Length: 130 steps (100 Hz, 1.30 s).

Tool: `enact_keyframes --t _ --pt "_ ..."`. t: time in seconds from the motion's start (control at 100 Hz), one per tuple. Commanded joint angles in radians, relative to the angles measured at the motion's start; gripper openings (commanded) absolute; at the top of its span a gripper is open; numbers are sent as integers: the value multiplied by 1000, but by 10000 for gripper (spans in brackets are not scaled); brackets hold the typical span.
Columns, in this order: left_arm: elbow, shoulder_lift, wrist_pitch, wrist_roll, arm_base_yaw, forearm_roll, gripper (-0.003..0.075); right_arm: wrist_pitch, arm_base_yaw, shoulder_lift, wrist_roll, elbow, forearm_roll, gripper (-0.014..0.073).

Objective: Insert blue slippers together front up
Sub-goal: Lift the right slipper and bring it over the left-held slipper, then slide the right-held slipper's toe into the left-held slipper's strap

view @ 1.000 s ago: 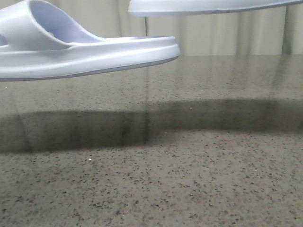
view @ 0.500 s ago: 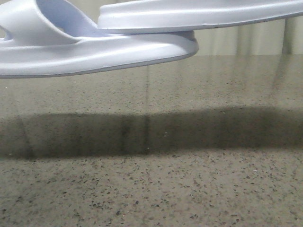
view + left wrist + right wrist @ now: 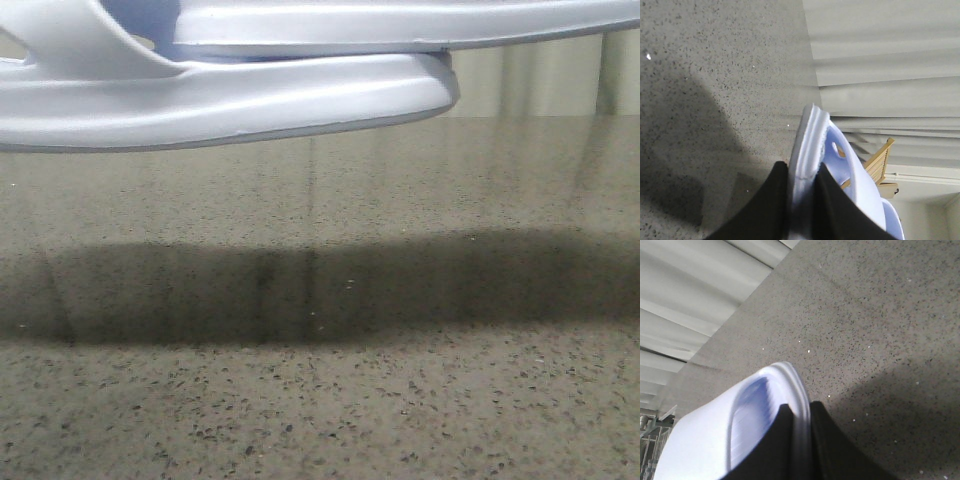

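Observation:
Both blue slippers hang above the speckled table near the top of the front view. The lower slipper [image 3: 230, 100] comes in from the left, its strap [image 3: 60, 35] at the upper left. The upper slipper [image 3: 400, 22] comes from the right and lies over the lower one, its end just inside the strap opening. My left gripper [image 3: 802, 172] is shut on the edge of one slipper [image 3: 812, 130]; its strap with a cut-out [image 3: 845, 160] shows beside the fingers. My right gripper [image 3: 800, 407] is shut on the rim of the other slipper [image 3: 715, 440]. No gripper shows in the front view.
A dark speckled tabletop [image 3: 330, 400] lies under the slippers, with their broad shadow [image 3: 300, 285] across it. Pale curtains [image 3: 540, 80] hang behind the table. A wooden rack [image 3: 880, 157] stands beyond the table's edge in the left wrist view.
The upper slipper has moved left and down over the lower one, into its strap opening. The lower slipper has shifted right and slightly up.

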<state>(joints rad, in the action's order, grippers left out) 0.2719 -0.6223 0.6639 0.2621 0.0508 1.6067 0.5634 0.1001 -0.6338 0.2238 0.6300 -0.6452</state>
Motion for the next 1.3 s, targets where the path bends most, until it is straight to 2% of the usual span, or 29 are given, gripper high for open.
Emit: enact_keyframes --t 0.0,0.17,0.46,0.61,0.93,1.289 --pt "26 -5 33 3 -1 70 16 -55 -2 -32 -25 38 -40 -107" --pt "26 -5 22 3 -1 70 16 -55 -2 -69 -70 38 -71 -107" --pt "26 -8 -12 3 -1 76 16 -59 22 -155 -236 38 -246 -107" --pt "26 -24 -12 4 -1 82 16 -102 99 -192 -268 38 -299 -107" --pt "26 -52 30 57 -1 141 16 -247 325 -278 -268 38 -303 -107" --pt "26 -56 88 57 -1 164 16 -314 450 -376 -279 40 -303 -107"
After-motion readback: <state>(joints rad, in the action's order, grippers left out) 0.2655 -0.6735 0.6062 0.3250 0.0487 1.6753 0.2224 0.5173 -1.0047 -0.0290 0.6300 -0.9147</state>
